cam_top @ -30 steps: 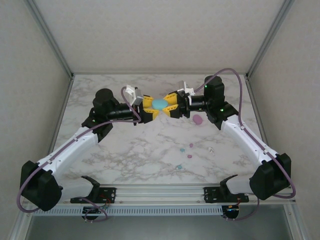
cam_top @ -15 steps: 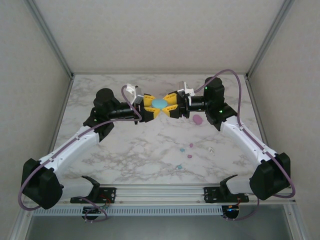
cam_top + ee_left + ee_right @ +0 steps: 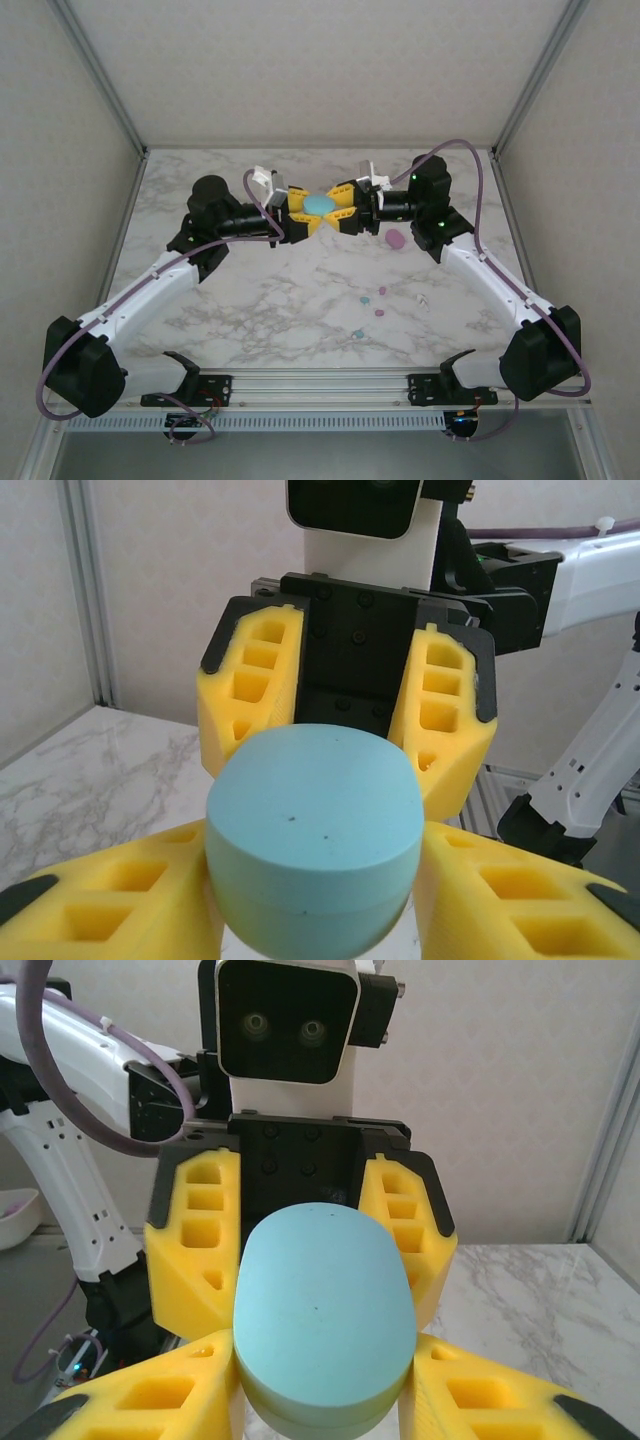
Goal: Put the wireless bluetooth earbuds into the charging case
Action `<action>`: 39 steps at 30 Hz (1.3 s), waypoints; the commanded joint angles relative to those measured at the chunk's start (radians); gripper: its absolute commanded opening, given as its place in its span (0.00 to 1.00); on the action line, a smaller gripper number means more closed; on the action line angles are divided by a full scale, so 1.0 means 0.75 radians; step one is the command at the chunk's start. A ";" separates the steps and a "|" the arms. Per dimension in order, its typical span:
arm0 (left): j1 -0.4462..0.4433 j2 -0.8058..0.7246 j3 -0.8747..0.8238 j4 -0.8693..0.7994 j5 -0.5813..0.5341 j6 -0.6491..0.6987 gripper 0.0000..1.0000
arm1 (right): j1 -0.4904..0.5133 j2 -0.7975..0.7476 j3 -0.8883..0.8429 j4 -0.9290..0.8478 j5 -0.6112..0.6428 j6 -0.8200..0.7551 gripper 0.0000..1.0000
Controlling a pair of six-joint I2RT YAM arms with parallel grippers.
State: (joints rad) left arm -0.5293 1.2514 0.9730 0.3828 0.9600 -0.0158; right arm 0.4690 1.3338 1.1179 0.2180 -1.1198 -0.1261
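Holding a smooth teal oval plastic charging case (image 3: 319, 206) up off the white-and-grey marble tabletop (image 3: 250, 300), pinched from two opposite ends at once. Clamping the left gripper (image 3: 299, 213) onto the case's left end, its chunky yellow ribbed fingers (image 3: 150, 875) pressing against both sides of the shell. Clamping the right gripper (image 3: 340, 211) onto the other end in the same manner, so gripping the one case with both pairs of jaws, each pair partly spread to the width of the shell. Having the two sets of fingertips almost nose to nose around the case, four yellow fingers fanning out from it like an X. Showing, in both wrist views, the case's lid down and a seam low on its body, with the facing gripper's fingers hugging the far end.

Leaving the tiny pebble-like plastic earbuds (image 3: 379, 312) lying on the tabletop, well apart from both grippers, down toward the arm bases from the right gripper: one pink bud (image 3: 382, 291) and one teal bud (image 3: 364, 299) closest to that gripper, a second pink bud (image 3: 379, 312) just past them, a second teal bud (image 3: 357, 333) farthest from it, and a white bud (image 3: 422, 299) off to the outer side.

Leaving a mauve-pink oval plastic case (image 3: 396, 240) resting on the tabletop near the right gripper, on its outer side.
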 commanded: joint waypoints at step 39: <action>-0.035 -0.049 -0.008 -0.103 -0.112 0.134 0.19 | 0.009 -0.035 0.170 -0.466 0.294 0.036 0.66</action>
State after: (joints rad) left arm -0.5426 1.2430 0.9726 0.3241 0.8654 0.0620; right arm 0.4702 1.2938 1.1999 -0.0959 -0.9150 -0.1246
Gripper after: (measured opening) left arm 0.361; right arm 0.655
